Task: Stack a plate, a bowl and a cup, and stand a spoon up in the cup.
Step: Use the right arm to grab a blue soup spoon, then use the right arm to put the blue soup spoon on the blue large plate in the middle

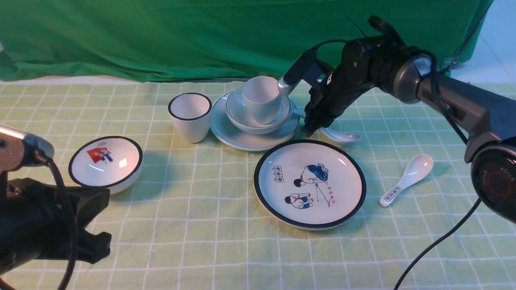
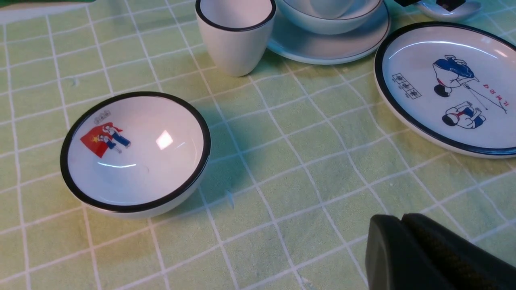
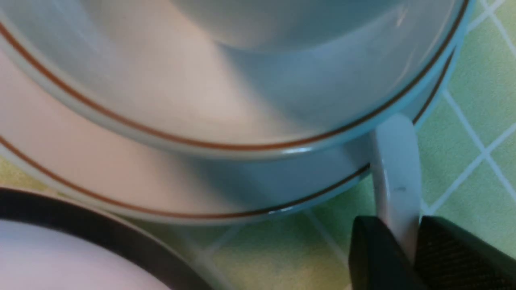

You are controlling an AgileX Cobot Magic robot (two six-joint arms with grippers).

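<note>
The spoon [image 1: 342, 137], pinched in the closed right claw [image 3: 397, 225], should be raised, uprighted, then lowered into the cup [image 1: 262, 98] beside the claw.

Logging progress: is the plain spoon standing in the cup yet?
No, the spoon is down beside the plate, outside the cup, its handle in the right gripper.

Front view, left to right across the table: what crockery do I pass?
Flag bowl, black-rimmed cup, plain plate stacked with plain bowl and plain cup, cartoon plate, printed spoon. The plain spoon, held by the right gripper, shares the cartoon plate's span; omitted.
</note>
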